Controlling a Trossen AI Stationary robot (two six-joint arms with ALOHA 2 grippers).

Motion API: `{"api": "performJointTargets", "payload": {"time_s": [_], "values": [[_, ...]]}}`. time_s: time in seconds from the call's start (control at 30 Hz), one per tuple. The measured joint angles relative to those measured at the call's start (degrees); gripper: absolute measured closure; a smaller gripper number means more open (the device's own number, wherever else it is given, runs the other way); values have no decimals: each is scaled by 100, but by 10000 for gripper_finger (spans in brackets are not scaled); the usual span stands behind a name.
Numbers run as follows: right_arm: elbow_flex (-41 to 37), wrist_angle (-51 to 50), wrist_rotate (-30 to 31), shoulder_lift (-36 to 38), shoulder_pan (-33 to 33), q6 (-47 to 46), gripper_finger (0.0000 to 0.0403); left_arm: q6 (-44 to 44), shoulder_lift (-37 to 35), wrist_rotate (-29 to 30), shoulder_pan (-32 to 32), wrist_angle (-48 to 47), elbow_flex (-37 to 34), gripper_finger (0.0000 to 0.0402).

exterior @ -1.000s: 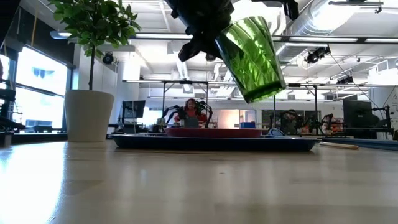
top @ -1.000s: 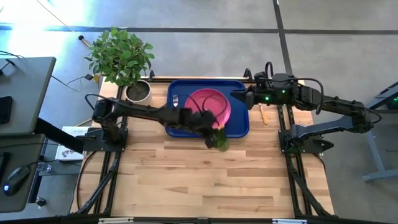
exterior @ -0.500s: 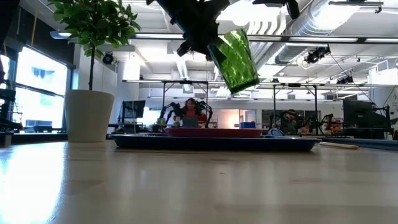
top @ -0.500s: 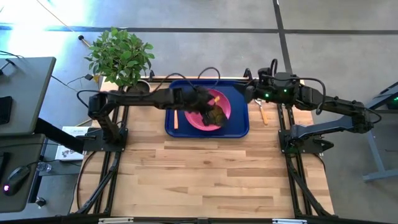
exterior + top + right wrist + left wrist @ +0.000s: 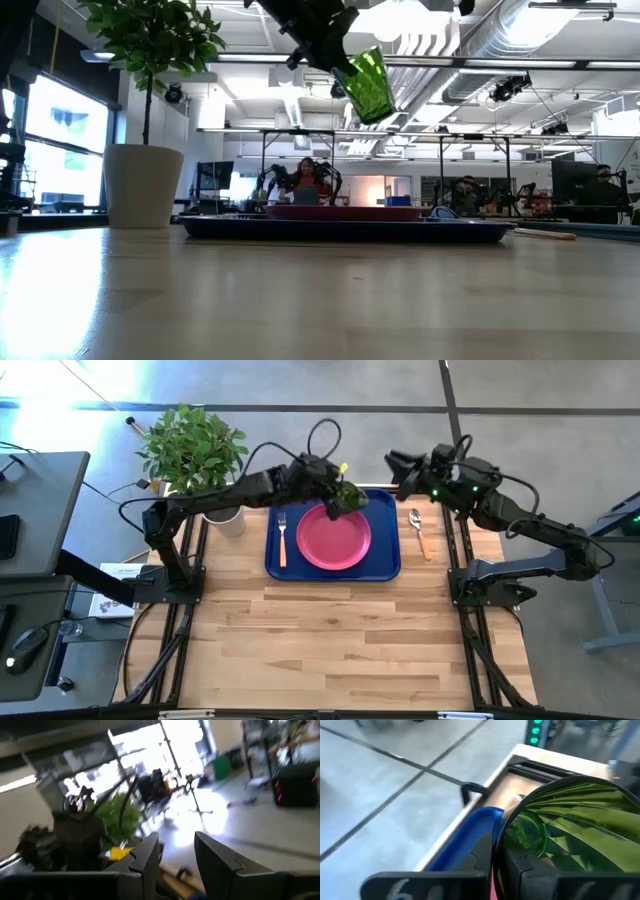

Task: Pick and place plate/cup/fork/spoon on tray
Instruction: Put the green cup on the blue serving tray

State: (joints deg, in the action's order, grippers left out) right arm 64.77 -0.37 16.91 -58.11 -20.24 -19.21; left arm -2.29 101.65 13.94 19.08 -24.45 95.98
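My left gripper (image 5: 335, 488) is shut on the dark green cup (image 5: 349, 497), held high over the far edge of the dark blue tray (image 5: 385, 565); the low view shows the cup (image 5: 370, 83) tilted well above the tray (image 5: 470, 232). The pink plate (image 5: 335, 538) lies in the middle of the tray, and the fork (image 5: 282, 538) lies on the tray to its left. The spoon (image 5: 420, 532) lies on the table just right of the tray. My right gripper (image 5: 392, 460) is open and empty, raised beyond the tray's far right corner. My left gripper holds the cup by its rim (image 5: 496, 851), at the side of the mouth, with one finger (image 5: 479, 862) outside the wall and the other showing through the green wall inside. The cup is lifted clear, tilted, its base pointing away from the gripper.
A potted plant (image 5: 195, 450) in a grey-white pot (image 5: 143, 185) stands at the table's far left corner. The near half of the wooden table (image 5: 330, 640) is bare. People sit in the room behind the table (image 5: 305, 180).
My left gripper has carried the cup from beside the tray's near right edge, over the plate, toward the table's far edge, and has risen; the cup stays tilted in its hold. My right gripper has drawn back toward the far edge and upward.
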Motion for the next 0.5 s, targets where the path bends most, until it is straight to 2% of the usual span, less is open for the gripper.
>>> {"api": "performJointTargets", "payload": {"time_s": [0.23,0.37,0.5], "values": [[0,715,-134,2,-870,503,286,397,2,24,543,376,127,396],[0,725,-144,2,-1374,525,286,443,2,40,811,556,129,396],[0,532,-212,2,-1773,496,286,556,2,61,968,298,129,396]]}}
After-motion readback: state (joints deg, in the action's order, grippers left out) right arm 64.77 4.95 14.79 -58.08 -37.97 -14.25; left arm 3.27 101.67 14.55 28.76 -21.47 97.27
